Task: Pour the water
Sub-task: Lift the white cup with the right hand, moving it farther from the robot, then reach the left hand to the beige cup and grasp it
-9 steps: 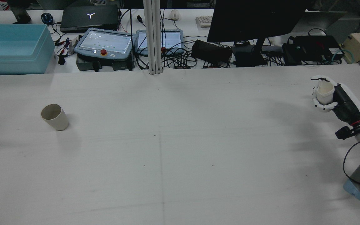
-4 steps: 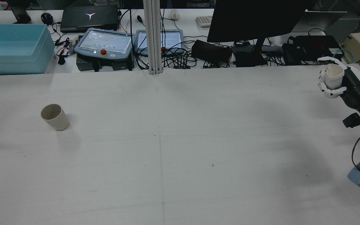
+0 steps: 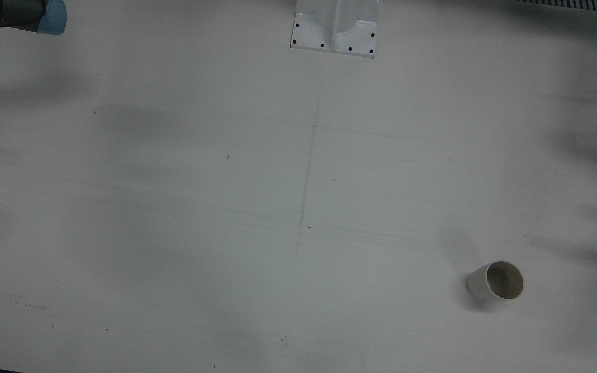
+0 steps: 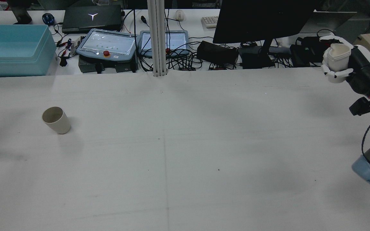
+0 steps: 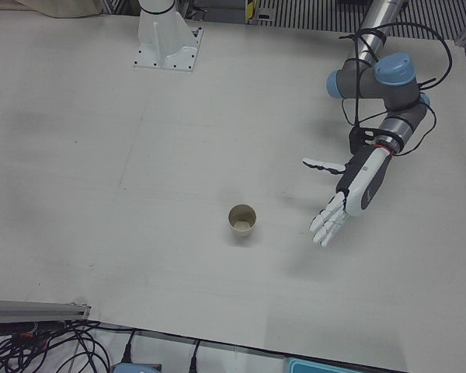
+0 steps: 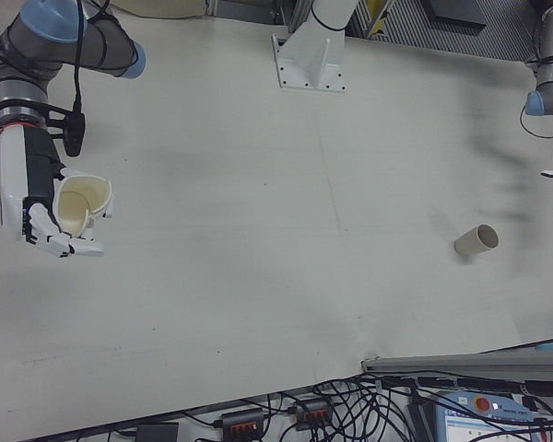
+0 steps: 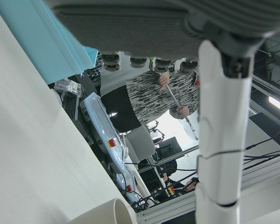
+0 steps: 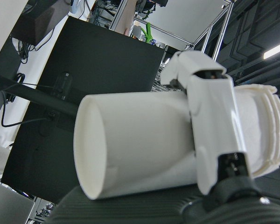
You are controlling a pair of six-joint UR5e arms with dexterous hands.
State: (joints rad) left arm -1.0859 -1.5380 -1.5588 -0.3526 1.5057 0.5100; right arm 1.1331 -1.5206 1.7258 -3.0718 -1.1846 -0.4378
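Observation:
A beige paper cup [image 4: 56, 120] stands upright on the left half of the white table [image 4: 185, 154]; it also shows in the front view [image 3: 498, 281], left-front view [image 5: 241, 221] and right-front view [image 6: 476, 239]. My right hand [image 4: 352, 65] is shut on a white cup [image 4: 338, 56] and holds it upright, high over the table's far right edge. That cup also shows in the right-front view [image 6: 76, 206] and the right hand view [image 8: 135, 154]. My left hand [image 5: 348, 194] is open and empty, hovering beside the beige cup, apart from it.
Beyond the table's far edge stand a blue bin [image 4: 11, 48], two teach pendants [image 4: 108, 45], a dark monitor [image 4: 262, 19] and cables. A white post [image 4: 157, 38] rises at the middle of the far edge. The arm pedestal [image 3: 335, 26] sits at the near edge.
My right hand has risen with the white cup and moved toward the far right edge. The beige cup has not moved.

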